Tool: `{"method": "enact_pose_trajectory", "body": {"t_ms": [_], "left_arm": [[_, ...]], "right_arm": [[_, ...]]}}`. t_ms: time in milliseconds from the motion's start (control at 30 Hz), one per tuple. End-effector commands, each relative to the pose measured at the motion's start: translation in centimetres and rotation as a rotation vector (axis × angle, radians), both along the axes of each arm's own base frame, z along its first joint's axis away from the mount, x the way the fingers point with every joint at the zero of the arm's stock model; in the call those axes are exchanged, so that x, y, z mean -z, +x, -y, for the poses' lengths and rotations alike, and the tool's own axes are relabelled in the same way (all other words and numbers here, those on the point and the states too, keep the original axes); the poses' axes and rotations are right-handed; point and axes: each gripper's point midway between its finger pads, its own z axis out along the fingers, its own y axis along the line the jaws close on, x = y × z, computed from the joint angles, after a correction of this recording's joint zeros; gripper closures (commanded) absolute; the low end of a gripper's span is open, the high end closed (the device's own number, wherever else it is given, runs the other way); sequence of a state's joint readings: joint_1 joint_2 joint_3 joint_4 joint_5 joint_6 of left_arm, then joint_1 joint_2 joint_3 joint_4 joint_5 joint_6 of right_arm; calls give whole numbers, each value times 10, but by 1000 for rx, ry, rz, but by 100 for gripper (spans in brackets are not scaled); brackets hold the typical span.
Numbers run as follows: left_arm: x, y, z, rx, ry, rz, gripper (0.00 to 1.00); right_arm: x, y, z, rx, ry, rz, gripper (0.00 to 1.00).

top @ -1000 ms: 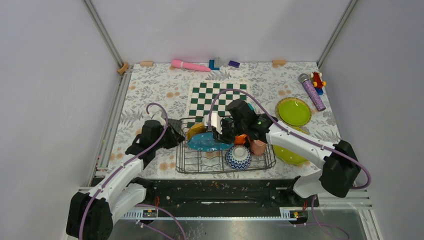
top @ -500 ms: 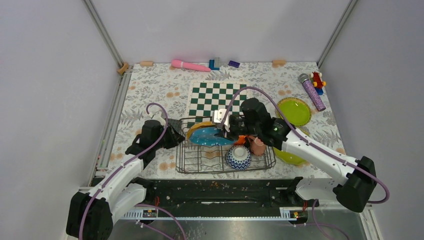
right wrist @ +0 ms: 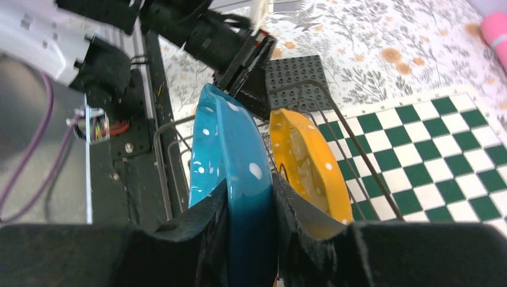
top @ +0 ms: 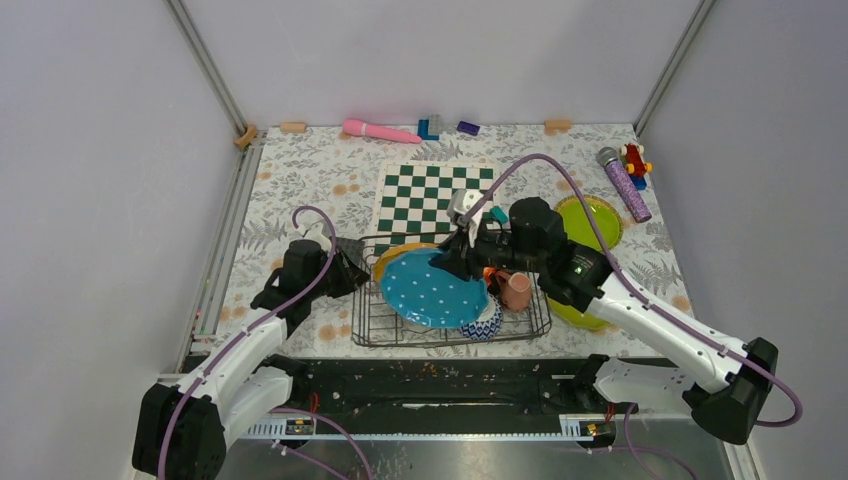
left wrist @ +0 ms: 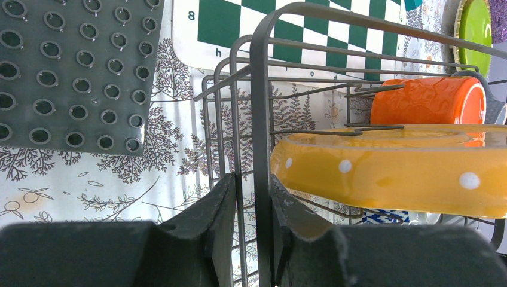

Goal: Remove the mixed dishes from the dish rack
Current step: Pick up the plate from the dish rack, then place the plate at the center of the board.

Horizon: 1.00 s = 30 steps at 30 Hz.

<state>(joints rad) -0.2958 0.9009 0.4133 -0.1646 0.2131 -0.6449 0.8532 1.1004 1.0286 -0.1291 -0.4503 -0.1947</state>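
The dark wire dish rack [top: 372, 322] stands in front of the chessboard. My right gripper [top: 462, 256] is shut on the rim of the teal dotted plate [top: 435, 290] and holds it tilted above the rack; the right wrist view shows the plate [right wrist: 230, 149] pinched between both fingers [right wrist: 250, 197]. The yellow-orange plate [top: 392, 258] stands in the rack behind it. The pink mug [top: 516, 290] and the blue-and-white bowl [top: 490, 322] sit in the rack's right half. My left gripper [top: 352, 272] is shut on a wire of the rack's left end [left wrist: 262, 119]. The orange cup [left wrist: 427, 100] lies in the rack.
Two lime green plates lie right of the rack, one farther back [top: 590, 222] and one nearer [top: 575, 312]. A dark grey studded mat [left wrist: 72, 72] lies left of the rack. The checkered board [top: 435, 190] is behind it. Toys and a microphone [top: 625, 185] line the back.
My right gripper has lifted the teal plate out of the rack's tines and swung it up and to the right, so its face now shows. The left gripper has not moved.
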Motion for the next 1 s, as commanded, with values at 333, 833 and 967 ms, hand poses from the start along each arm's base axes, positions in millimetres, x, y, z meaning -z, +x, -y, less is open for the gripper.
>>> {"method": "enact_pose_trajectory", "body": {"t_ms": [333, 833, 967], "left_arm": [[5, -1, -6, -9, 39, -24, 78], [4, -1, -8, -18, 48, -23, 78], [4, -1, -9, -20, 51, -23, 78]], "right_arm": [[-97, 60, 30, 352, 482, -470, 100], [-92, 124, 177, 936, 836, -495, 100], [-88, 116, 230, 1174, 823, -368, 100]]}}
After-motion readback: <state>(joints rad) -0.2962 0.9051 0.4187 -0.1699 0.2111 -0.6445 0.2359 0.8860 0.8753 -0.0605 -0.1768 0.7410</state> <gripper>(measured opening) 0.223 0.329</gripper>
